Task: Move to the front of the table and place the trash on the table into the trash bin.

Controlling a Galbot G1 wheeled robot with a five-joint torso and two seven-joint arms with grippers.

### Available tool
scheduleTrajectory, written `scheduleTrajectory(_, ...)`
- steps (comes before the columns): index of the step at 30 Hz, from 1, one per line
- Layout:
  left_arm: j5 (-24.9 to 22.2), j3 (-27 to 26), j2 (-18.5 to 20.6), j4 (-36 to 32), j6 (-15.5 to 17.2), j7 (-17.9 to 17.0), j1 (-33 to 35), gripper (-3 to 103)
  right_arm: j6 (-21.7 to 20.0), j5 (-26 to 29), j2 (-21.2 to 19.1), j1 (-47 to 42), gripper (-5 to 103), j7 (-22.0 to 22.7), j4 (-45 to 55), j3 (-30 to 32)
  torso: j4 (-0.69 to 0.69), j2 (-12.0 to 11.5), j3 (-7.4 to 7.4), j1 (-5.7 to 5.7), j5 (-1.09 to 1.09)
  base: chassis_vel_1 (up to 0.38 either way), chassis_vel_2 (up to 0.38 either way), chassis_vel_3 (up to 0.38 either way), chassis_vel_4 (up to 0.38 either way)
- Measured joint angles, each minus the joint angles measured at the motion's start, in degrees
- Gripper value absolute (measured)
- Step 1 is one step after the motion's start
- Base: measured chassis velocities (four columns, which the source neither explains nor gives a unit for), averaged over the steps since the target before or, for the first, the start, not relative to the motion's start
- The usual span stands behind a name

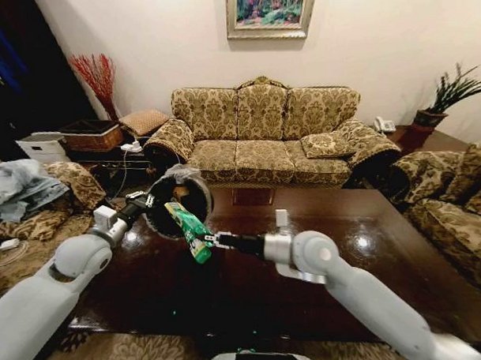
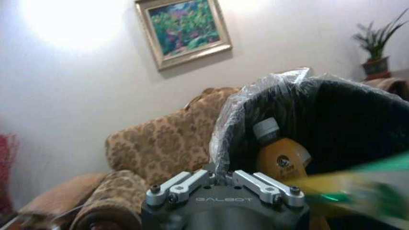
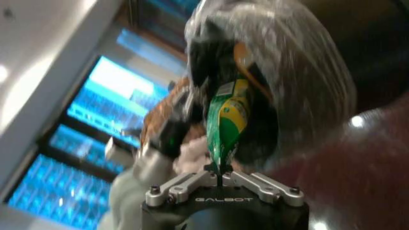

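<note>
Above the glossy dark brown wooden surface, the left gripper has its fingers clamped on the rim of the small round black trash bin, tipped toward the right gripper, whose fingers pinch the green wrapper at the bin's mouth. A tan bottle lies inside.

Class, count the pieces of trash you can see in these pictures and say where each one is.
2. The green wrapper is pinched in the right gripper at the trash bin; the tan bottle lies inside. More may be hidden deeper.
</note>
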Motion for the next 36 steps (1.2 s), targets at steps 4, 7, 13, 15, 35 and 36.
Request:
scheduleTrajectory(4,-0.06,-0.43,-0.26,-0.22,-1.35,2.25,0.69,2,3.48,-0.69,3.42,2.12,0,4.30,-2.29,-0.84,0.00,0.00,0.00,0.00,0.00,0.000,0.000,0.000,0.000)
scheduleTrajectory(7,-0.09,-0.35,-0.68,-0.49,-2.43,4.09,0.84,2,6.24,-3.18,5.43,3.32,0,4.93,-4.26,-1.87,0.00,0.00,0.00,0.00,0.00,0.000,0.000,0.000,0.000)
scheduleTrajectory(13,-0.22,0.15,-0.83,-0.55,-3.01,5.27,0.66,2,8.66,-8.13,7.67,4.31,0,6.42,-7.00,-3.82,0.01,0.00,0.00,0.00,0.01,0.000,0.000,0.000,0.000)
scheduleTrajectory(15,-0.23,0.14,-0.84,-0.56,-3.09,5.30,0.63,2,8.67,-9.48,7.73,4.28,0,5.66,-7.43,-3.97,0.00,0.00,0.00,0.00,0.02,0.000,0.000,0.000,0.000)
scheduleTrajectory(35,-2.12,-0.65,-1.69,0.81,0.54,2.54,0.07,2,6.58,-29.17,-3.01,-0.95,62,-28.41,-5.66,1.71,-0.01,0.00,0.00,0.00,0.02,0.000,0.000,0.000,0.000)
scheduleTrajectory(36,-2.33,-0.84,-1.71,0.68,1.81,1.51,0.10,2,7.66,-31.74,-3.64,-1.47,68,-30.64,-5.62,2.52,0.00,0.00,0.00,0.00,0.02,0.000,0.000,0.000,0.000)
